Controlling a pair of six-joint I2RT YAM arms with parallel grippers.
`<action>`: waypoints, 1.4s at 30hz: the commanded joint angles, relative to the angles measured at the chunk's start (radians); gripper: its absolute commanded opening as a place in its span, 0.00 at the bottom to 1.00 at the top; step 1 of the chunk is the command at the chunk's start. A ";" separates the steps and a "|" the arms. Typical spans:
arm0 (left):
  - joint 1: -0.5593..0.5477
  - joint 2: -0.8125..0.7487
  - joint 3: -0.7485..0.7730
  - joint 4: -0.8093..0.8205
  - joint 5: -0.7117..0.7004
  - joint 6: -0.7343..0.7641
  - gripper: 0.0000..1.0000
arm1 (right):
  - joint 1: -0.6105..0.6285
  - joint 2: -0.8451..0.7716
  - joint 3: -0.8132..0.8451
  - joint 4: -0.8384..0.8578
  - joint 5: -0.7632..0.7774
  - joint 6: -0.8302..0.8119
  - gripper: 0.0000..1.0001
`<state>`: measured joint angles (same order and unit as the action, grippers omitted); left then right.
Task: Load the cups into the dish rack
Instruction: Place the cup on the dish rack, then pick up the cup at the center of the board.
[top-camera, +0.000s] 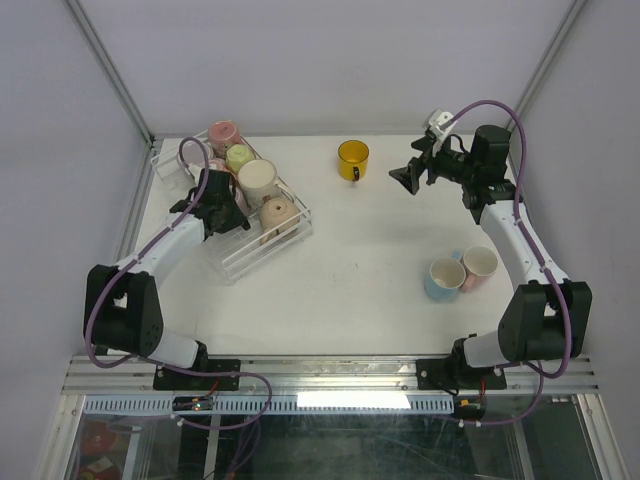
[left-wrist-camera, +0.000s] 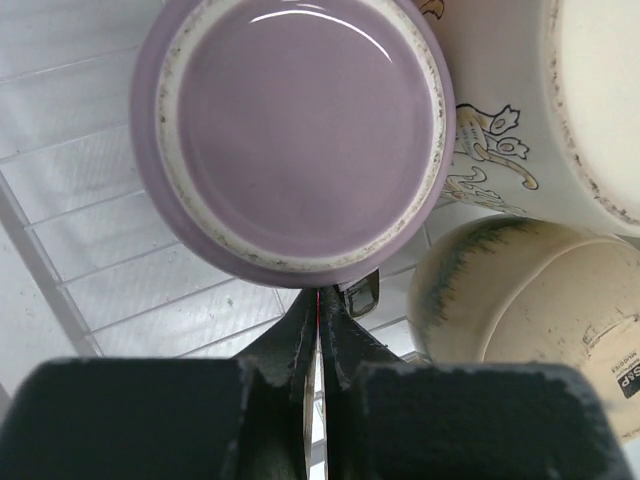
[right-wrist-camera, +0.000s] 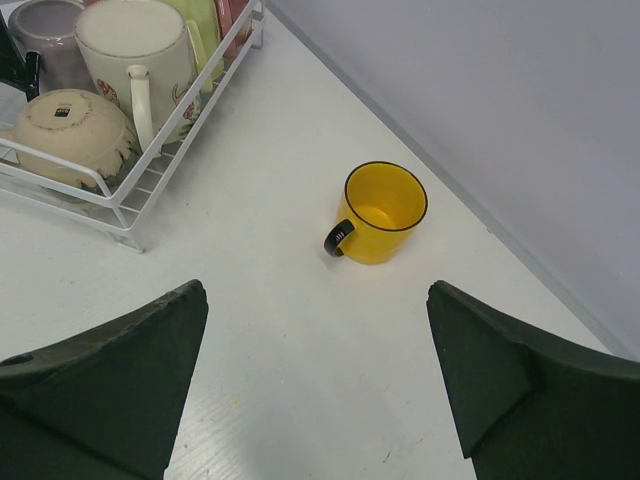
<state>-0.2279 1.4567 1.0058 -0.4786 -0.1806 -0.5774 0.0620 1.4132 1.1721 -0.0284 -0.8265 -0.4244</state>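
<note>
Look to the upper middle of the overhead view for the yellow mug (top-camera: 352, 160): upright, mouth up, alone on the table (top-camera: 360, 290), well apart from the dish rack (top-camera: 262, 258) at upper left. Count the right gripper (top-camera: 408, 178) as the nearer by far, just to the right of that mug in the frame, jaws spread wide and holding nothing. From its wrist camera, find the mug ahead, slightly right of centre, framed between the two fingers yet short of them, with the black handle (right-wrist-camera: 340, 238) jutting toward lower left (angled at the left-hand finger, so likely to foul a straight close across the body). Judge the coming move as forward and down onto it. Mark the left gripper (left-wrist-camera: 318, 300) as clenched tight, nothing visible between the fingers, tips just below an upturned lilac mug (left-wrist-camera: 300, 130) inside the rack, beside a cream flowered mug (left-wrist-camera: 590, 100). Note a light blue cup (top-camera: 444, 278) and a pink cup (top-camera: 480, 263) waiting at lower right.
</note>
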 joint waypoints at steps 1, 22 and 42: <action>0.002 -0.009 0.052 0.035 0.023 0.032 0.00 | -0.008 -0.036 0.006 0.010 -0.005 -0.003 0.94; -0.006 -0.121 0.152 -0.141 0.025 -0.057 0.34 | 0.028 0.039 0.084 -0.067 -0.116 -0.008 0.94; -0.019 -0.006 0.109 -0.090 0.038 -0.063 0.52 | 0.048 0.085 0.134 -0.102 -0.104 -0.012 0.94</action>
<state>-0.2371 1.4166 1.1141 -0.6266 -0.1715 -0.6399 0.1001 1.5024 1.2530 -0.1413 -0.9215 -0.4351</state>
